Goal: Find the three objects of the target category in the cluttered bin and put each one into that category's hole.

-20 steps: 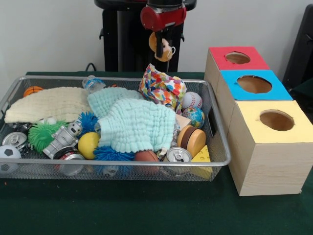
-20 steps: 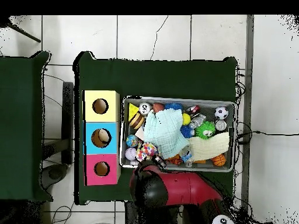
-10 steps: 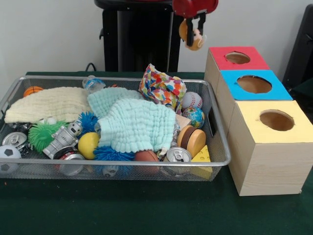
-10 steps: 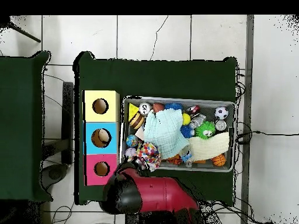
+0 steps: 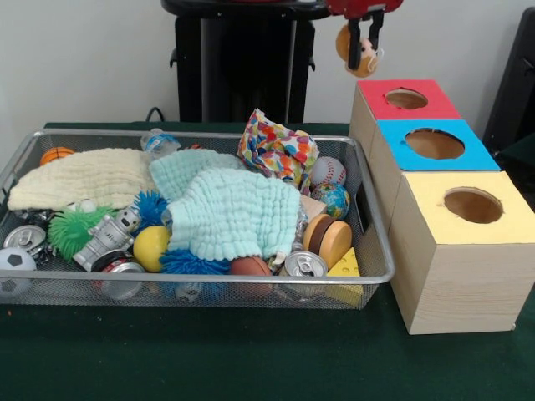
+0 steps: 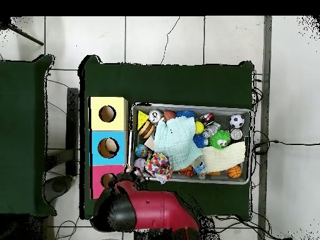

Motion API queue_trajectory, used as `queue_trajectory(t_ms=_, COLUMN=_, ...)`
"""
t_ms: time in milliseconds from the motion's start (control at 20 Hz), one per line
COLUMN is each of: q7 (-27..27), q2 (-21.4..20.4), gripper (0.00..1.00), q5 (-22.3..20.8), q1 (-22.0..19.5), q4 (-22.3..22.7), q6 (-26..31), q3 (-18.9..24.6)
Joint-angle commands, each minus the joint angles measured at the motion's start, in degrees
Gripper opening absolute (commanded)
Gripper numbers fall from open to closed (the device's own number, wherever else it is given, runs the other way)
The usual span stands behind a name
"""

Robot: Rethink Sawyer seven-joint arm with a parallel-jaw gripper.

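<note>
My gripper (image 5: 364,52) hangs at the top of the front view, shut on a small orange and tan toy figure (image 5: 343,42). The toy dangles above the back left corner of the red-topped box (image 5: 380,104), a little left of its round hole (image 5: 406,98). In the overhead view the red arm (image 6: 140,209) hides the gripper and toy and covers part of the red box (image 6: 97,176). The wire bin (image 5: 209,280) holds cloths, balls, cans and toys.
Beside the red box stand a blue-topped box (image 5: 397,154) and a yellow-topped box (image 5: 510,219), each with a round hole. A mint cloth (image 5: 238,213), cream cloth (image 5: 84,175) and patterned cloth (image 5: 276,150) cover part of the bin's contents.
The gripper has carried the toy figure rightward in the front view, from above the bin's back edge to over the red box's corner. In the overhead view the arm swung left.
</note>
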Motion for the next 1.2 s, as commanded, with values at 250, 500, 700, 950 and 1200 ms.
queue_trajectory(t_ms=250, q7=18.0, q2=5.5, gripper=0.00, q5=4.7, q1=3.0, q4=-1.6, q6=-2.6, q3=-3.1)
queue_trajectory(t_ms=500, q7=21.0, q2=8.2, gripper=0.00, q5=7.5, q1=9.0, q4=-3.0, q6=-3.5, q3=-6.2)
queue_trajectory(t_ms=700, q7=21.8, q2=8.7, gripper=0.00, q5=9.8, q1=12.0, q4=-3.4, q6=-3.6, q3=-7.6)
queue_trajectory(t_ms=950, q7=22.1, q2=9.3, gripper=0.00, q5=11.7, q1=14.2, q4=-4.2, q6=-3.4, q3=-8.7)
queue_trajectory(t_ms=1200, q7=20.7, q2=11.1, gripper=0.00, q5=10.8, q1=12.8, q4=-4.3, q6=-5.9, q3=-8.6)
